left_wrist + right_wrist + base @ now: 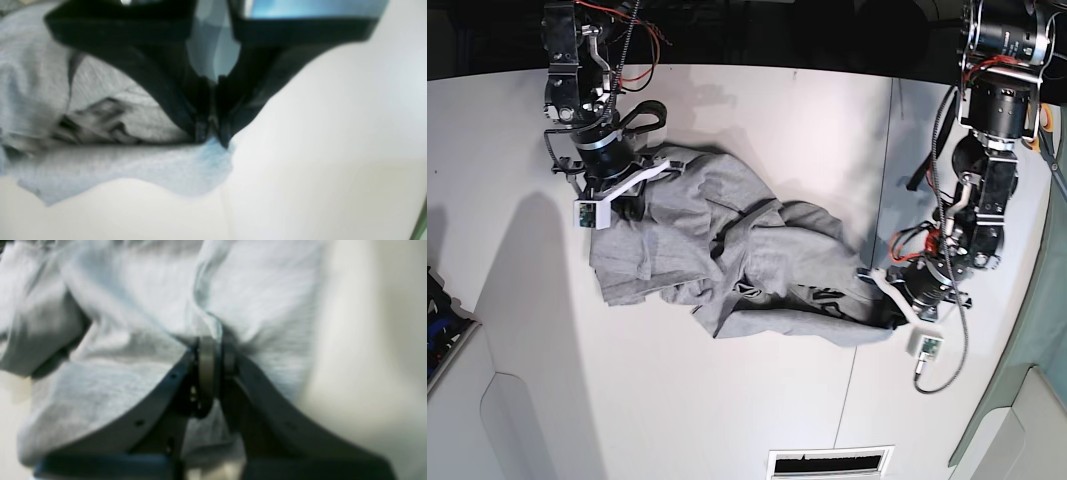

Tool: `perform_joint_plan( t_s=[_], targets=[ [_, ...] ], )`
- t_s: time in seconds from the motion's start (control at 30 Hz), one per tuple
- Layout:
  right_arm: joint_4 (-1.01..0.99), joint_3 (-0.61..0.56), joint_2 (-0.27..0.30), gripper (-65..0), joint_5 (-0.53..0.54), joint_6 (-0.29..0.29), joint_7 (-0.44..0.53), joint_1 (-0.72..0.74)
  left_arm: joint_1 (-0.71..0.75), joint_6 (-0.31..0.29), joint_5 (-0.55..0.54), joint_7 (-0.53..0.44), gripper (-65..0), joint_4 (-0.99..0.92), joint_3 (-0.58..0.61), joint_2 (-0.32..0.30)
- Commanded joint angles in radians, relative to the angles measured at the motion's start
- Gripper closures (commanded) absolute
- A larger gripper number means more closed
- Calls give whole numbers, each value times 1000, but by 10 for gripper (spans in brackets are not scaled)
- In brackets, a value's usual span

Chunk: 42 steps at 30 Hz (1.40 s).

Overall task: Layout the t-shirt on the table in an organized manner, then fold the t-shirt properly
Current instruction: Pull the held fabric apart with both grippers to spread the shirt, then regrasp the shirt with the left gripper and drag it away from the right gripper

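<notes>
The grey t-shirt [727,260] lies crumpled on the white table [757,400], with bits of black lettering showing in its folds. My left gripper [213,138] is shut on the shirt's edge [200,166], at the shirt's right end in the base view [889,312]. The right gripper [213,350] is shut on a bunched fold of the t-shirt [140,340], at its upper left corner in the base view [632,195]. Both sets of fingers pinch cloth a little above the tabletop.
A thin dark seam [893,170] crosses the table near the left arm. A vent grille [829,462] sits at the front edge. A dark bin [442,320] stands at the far left edge.
</notes>
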Motion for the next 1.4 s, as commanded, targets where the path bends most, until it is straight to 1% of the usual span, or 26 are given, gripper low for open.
perform_joint_plan(
  t_s=[0.0, 0.07, 0.13, 0.2, 0.27, 0.33, 0.37, 0.4, 0.47, 0.5, 0.53, 0.63, 0.67, 0.7, 0.77, 0.8, 0.83, 0.87, 1.0, 1.07, 1.17, 1.27, 1.33, 1.37],
  targets=[
    [47, 20, 10, 0, 3, 5, 21, 10, -30, -6, -22, 3, 0, 23, -18, -26],
    [96, 53, 26, 0, 3, 26, 12, 10, -37, -33, -46, 44, 0, 37, -31, -60],
    [136, 89, 48, 0, 4, 34, -6, 11, -36, -61, -79, 69, 0, 56, -31, -93],
    [163, 124, 76, 0, 5, 36, -8, 9, -36, -60, -127, 115, 0, 76, -31, -120],
    [174, 166, 107, 0, 33, 36, -12, 8, -36, -60, -182, 193, 0, 100, -31, -145],
    [175, 213, 137, 0, 64, 41, -32, 8, -34, -69, -242, 312, 0, 124, -31, -164],
    [175, 238, 149, 0, 77, 49, -44, 5, -33, -97, -281, 377, 0, 132, -31, -171],
    [175, 261, 158, 0, 90, 63, -55, 0, -29, -138, -330, 443, 0, 137, -31, -177],
    [174, 305, 172, 0, 125, 74, -61, -17, -14, -237, -461, 562, 0, 138, -31, -182],
    [174, 322, 177, 0, 145, 79, -61, -28, 2, -275, -526, 599, 0, 138, -31, -182],
    [173, 335, 180, 0, 163, 79, -63, -42, 23, -297, -581, 616, 0, 138, -31, -182],
    [170, 359, 179, 0, 172, 69, -79, -83, 100, -329, -706, 618, 0, 138, -31, -174],
    [166, 360, 179, -52, 172, 61, -79, -97, 124, -343, -731, 618, 0, 138, -31, -169],
    [160, 360, 179, -125, 172, 61, -79, -109, 146, -359, -748, 617, -40, 138, -31, -161],
    [153, 359, 179, -260, 203, 61, -79, -126, 187, -400, -769, 618, -202, 138, -31, -143],
    [152, 359, 179, -306, 232, 61, -79, -134, 203, -413, -775, 618, -269, 138, -31, -134],
    [152, 359, 179, -331, 257, 61, -79, -137, 218, -413, -780, 618, -314, 138, -31, -127],
    [152, 359, 178, -334, 268, 61, -79, -136, 229, -417, -791, 618, -334, 138, -31, -123],
    [153, 359, 176, -334, 284, 61, -75, -130, 234, -425, -824, 618, -333, 148, -61, -123],
    [153, 359, 176, -334, 284, 61, -75, -125, 233, -425, -843, 617, -333, 186, -109, -123],
    [153, 359, 176, -334, 284, 62, -75, -117, 229, -425, -847, 586, -333, 267, -193, -123],
    [153, 359, 176, -334, 283, 62, -76, -117, 229, -425, -846, 584, -334, 335, -252, -115],
    [153, 359, 176, -334, 284, 61, -76, -117, 230, -425, -844, 587, -341, 352, -250, -113],
    [153, 359, 176, -334, 284, 61, -76, -117, 230, -425, -844, 588, -360, 353, -235, -112]
  ],
)
